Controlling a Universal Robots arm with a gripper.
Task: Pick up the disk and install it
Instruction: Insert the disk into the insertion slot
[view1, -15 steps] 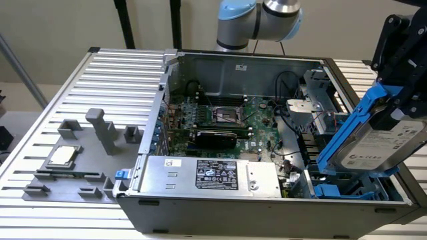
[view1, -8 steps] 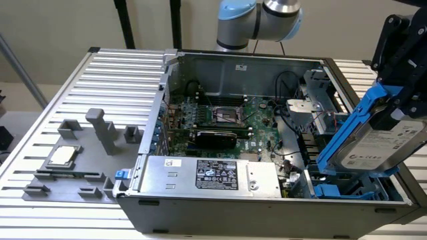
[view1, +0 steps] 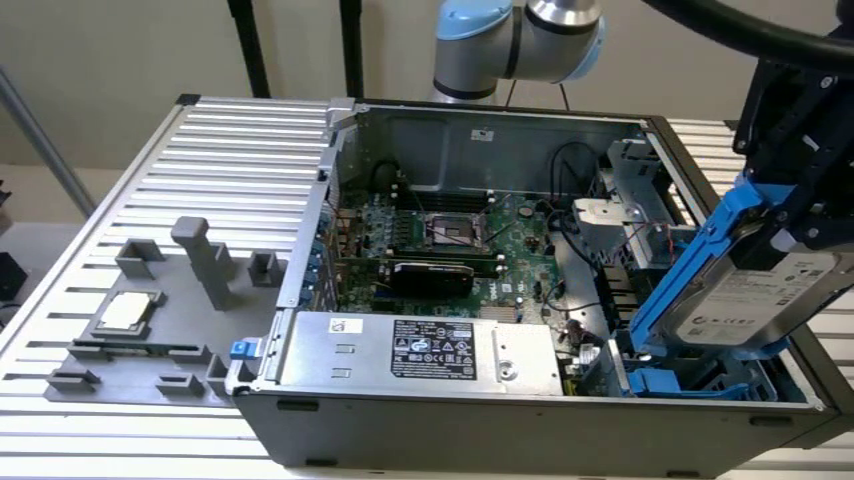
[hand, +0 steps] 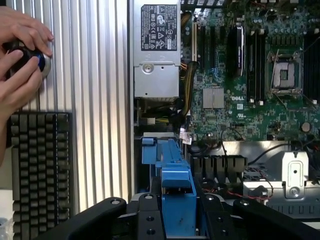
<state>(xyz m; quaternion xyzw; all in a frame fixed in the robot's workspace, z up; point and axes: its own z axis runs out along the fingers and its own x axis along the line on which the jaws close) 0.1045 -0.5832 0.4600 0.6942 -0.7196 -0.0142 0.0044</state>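
Well, my jaws are closed on the disk (view1: 781, 290), pressing the flanks of its blue carrier frame (view1: 697, 262), so the task's thing hangs directly beneath them, over one corner of the open computer case (view1: 467, 130). Its long axis slants steeply. The upper end is at the jaws and the lower end reaches down toward the blue drive bay (view1: 674, 382) below, with the white-labelled face turned outward from the case. From the wrist, the carrier frame (hand: 176, 192) runs straight away from between my black fingers (hand: 102, 215) and lines up with the blue bay fitting (hand: 154, 149) just beyond it. I judge that line, frame to bay, to be what matters here. The disk is not seated. Whether its lower end touches the bay or hangs just clear of it I cannot tell, because the drive itself covers that spot, and the slot mouth is hidden behind it. The label's print is too small to read. Further out from the jaws lie the power supply (view1: 414, 350) and the motherboard (view1: 441, 230). Well off to the side, on the ribbed bench (hand: 100, 100), a person's hands (hand: 20, 50) grip a dark knob near a keyboard (hand: 40, 170).
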